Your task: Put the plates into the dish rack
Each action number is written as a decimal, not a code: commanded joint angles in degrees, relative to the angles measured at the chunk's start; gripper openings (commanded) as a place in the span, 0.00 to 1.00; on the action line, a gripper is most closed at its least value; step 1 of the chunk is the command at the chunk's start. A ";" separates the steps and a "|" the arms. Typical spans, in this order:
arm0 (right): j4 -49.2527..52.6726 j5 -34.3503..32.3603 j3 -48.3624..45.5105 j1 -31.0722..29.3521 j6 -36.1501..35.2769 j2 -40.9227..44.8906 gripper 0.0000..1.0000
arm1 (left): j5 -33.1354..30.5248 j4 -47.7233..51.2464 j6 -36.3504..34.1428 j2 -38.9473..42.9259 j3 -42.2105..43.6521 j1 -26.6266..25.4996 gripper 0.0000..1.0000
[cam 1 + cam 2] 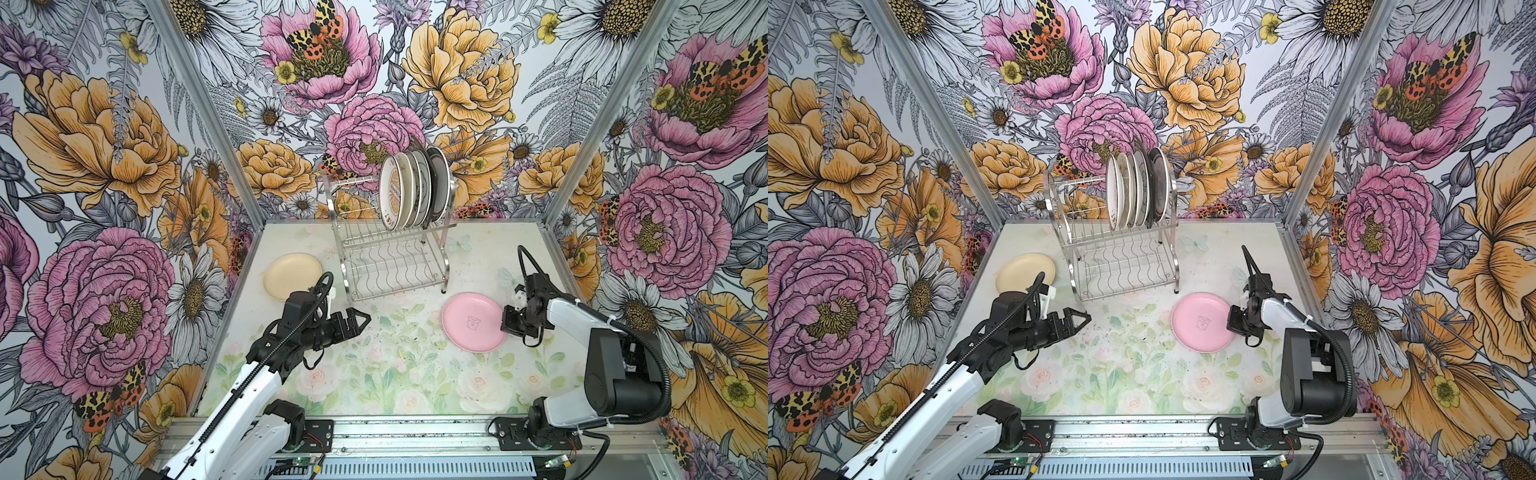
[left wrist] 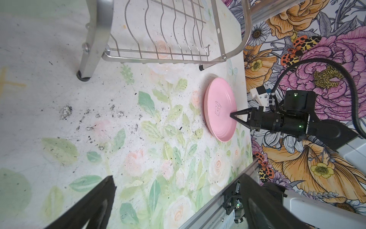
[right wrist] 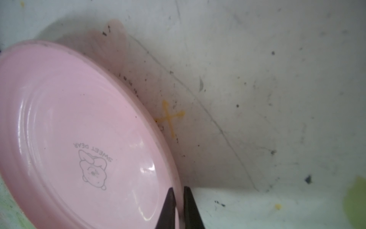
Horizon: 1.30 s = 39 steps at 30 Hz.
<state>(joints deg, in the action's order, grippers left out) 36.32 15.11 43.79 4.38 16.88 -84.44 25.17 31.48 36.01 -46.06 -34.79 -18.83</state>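
Right wrist view: right gripper (image 3: 179, 191) is pinched shut on the near rim of the glossy round pink plate (image 3: 79, 128), one finger inside the lip and one outside. Plate lies on the pale floral-print table (image 1: 374, 374) just in front of the shiny two-tier steel wire dish rack (image 1: 390, 266), toward its right leg. Can't tell from these angles whether the gripped rim is off the table yet. Bite looks shallow, so I'd lift slow, let the plate swing toward vertical, and rotate the wrist until its edge lines up with the wavy slot wires. Upper tier's right half holds a row of standing white patterned plates (image 1: 411, 189), so aim for the free slots left of them or the bare lower tier. Left gripper (image 1: 358, 321) hangs wide open and empty near the round plain cream plate (image 1: 291, 274); keep it clear of the swing.
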 commanded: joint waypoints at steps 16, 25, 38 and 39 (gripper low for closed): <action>10.44 0.12 3.31 -13.82 9.86 18.88 0.00 | 2.68 -5.42 0.52 -2.63 -0.85 -4.40 0.99; 9.66 -2.36 11.58 -28.23 15.74 18.47 0.00 | 7.64 -18.74 4.82 -8.78 -0.38 -8.72 0.91; 7.92 -2.25 20.66 -36.31 16.78 12.37 0.00 | 10.97 -28.33 7.44 -14.42 -1.16 -9.21 0.66; 7.82 -2.27 20.80 -36.64 16.78 12.11 0.00 | 10.98 -28.82 7.62 -14.65 -1.12 -9.12 0.64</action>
<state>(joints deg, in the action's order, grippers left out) 46.48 13.26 62.37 -31.38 32.60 -71.70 34.57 6.94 43.20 -60.34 -34.81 -27.64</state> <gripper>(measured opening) 0.073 0.649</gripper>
